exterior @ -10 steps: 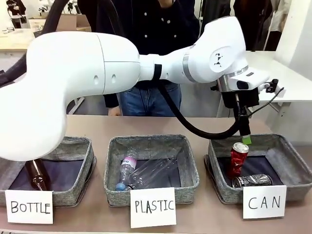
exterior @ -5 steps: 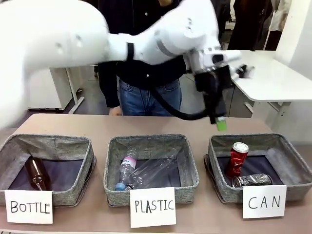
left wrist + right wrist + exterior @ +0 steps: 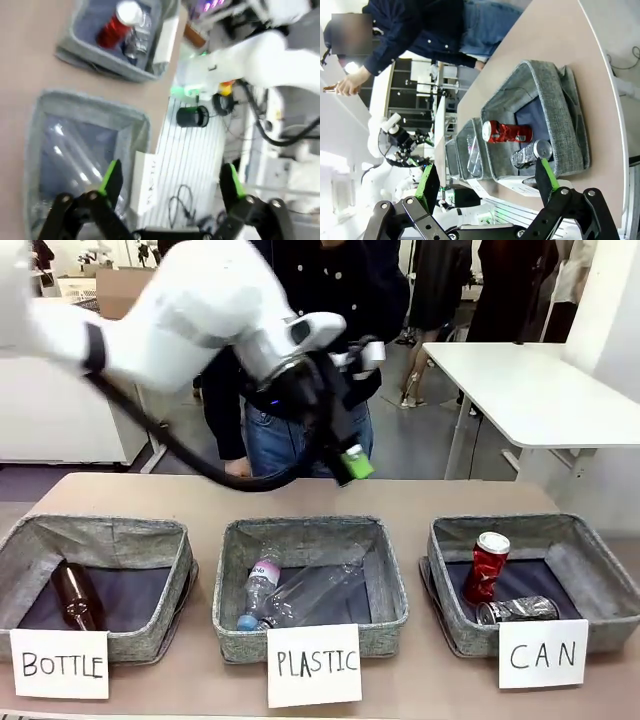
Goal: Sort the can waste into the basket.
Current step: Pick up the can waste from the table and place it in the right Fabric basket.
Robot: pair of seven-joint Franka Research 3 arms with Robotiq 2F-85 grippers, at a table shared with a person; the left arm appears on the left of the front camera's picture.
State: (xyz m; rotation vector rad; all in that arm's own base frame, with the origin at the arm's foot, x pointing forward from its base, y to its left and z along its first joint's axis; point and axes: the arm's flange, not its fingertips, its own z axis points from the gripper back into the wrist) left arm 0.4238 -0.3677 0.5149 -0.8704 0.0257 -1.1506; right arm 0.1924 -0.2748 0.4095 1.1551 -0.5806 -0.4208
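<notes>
Hovering above the table's far side, over the back rim of the middle basket signed "PLASTIC": left gripper, fingers spread apart, nothing between the green pads. Seen from its own wrist camera, left gripper likewise wide and empty, with clear plastic bottles below in that basket.

Held right gripper also spread wide, nothing grasped, looking down on the grey basket from the side.

Lay inside the right-hand basket behind the "CAN" sign: red can, dented, leaning near upright against the left wall, and dark can on its side just in front, both close together. Rested in the left basket, signed "BOTTLE": one brown glass bottle. Stood at the far edge of the table: a person in a dark top and jeans.
</notes>
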